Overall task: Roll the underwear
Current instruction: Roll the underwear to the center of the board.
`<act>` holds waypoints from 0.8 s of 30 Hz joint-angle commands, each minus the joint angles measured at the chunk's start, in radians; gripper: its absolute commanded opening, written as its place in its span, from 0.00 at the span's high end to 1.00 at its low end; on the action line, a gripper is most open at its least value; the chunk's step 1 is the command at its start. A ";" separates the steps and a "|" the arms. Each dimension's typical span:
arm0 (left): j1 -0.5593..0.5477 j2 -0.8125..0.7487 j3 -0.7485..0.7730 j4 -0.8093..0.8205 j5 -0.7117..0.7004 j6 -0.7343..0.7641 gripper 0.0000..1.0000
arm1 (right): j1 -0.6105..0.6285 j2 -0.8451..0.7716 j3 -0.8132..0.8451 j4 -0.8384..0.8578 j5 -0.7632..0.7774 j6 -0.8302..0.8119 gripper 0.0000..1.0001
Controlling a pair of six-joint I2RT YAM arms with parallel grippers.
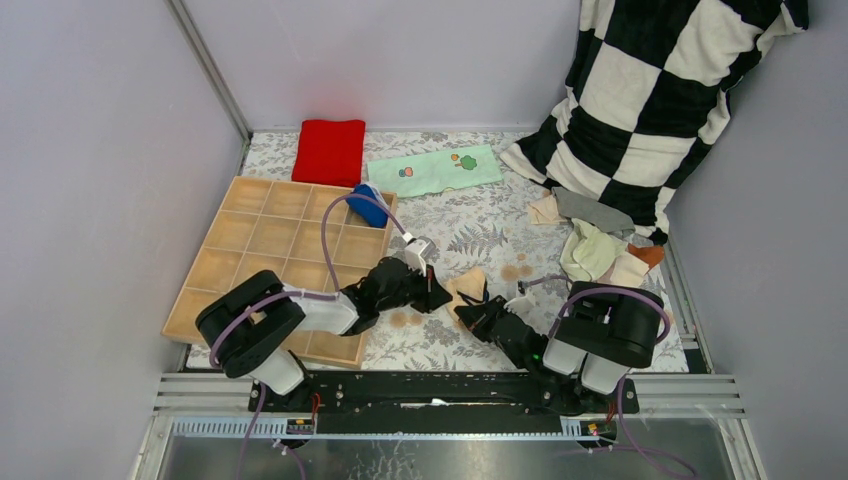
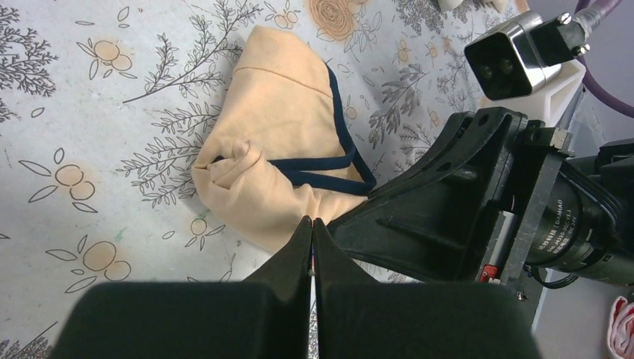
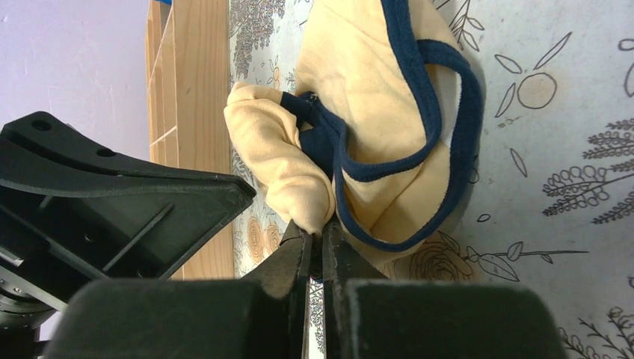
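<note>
The tan brief (image 1: 470, 288) with dark trim lies on the flowered tabletop (image 1: 480, 225), close to the middle of its near edge and just beside the near right corner of the wooden tray (image 1: 250, 235); one end of it is bunched into a loose roll, the rest lies flat with the navy trim looping across it (image 3: 359, 90). The 2 claws meet at that rolled end. The right claw (image 3: 314, 235) is clenched on the tan brief, a fold of the roll running down between its tips; in the top view it (image 1: 468, 312) sits at the brief's near side. The left claw (image 2: 312, 228) is pressed closed, its tips touching the brief's hem (image 2: 277, 134); whether any cloth is nipped there I cannot tell. A blue striped brief (image 1: 368, 203) sits at the tray's far right corner; a heap of briefs (image 1: 600, 250), grey, pale green and beige, lies by the right edge. Along the far edge lie a red cloth (image 1: 329, 150) and a mint cloth (image 1: 435, 170); a checkered cloth (image 1: 650, 90) hangs in the far right corner.
</note>
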 commanded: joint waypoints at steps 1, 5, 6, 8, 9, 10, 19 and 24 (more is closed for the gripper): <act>-0.005 0.026 0.025 0.101 -0.028 0.009 1.00 | 0.004 -0.018 0.000 -0.096 0.032 0.000 1.00; -0.007 0.043 0.030 0.128 -0.041 0.007 1.00 | 0.004 -0.020 0.001 -0.103 0.030 -0.001 1.00; -0.007 0.049 0.034 0.132 -0.043 0.006 1.00 | 0.004 -0.020 0.001 -0.101 0.029 0.000 1.00; -0.006 0.061 0.041 0.137 -0.044 0.005 1.00 | 0.003 -0.019 0.000 -0.100 0.028 0.000 1.00; -0.006 0.067 0.042 0.143 -0.047 0.002 1.00 | 0.004 -0.018 0.000 -0.100 0.028 0.000 1.00; -0.006 0.072 0.041 0.146 -0.051 0.001 1.00 | 0.004 -0.017 0.000 -0.100 0.028 -0.001 1.00; -0.006 0.128 0.052 0.161 -0.085 0.007 1.00 | 0.004 -0.020 -0.005 -0.100 0.027 0.005 1.00; -0.006 0.175 0.056 0.190 -0.085 0.004 1.00 | 0.003 -0.026 -0.007 -0.106 0.029 0.004 1.00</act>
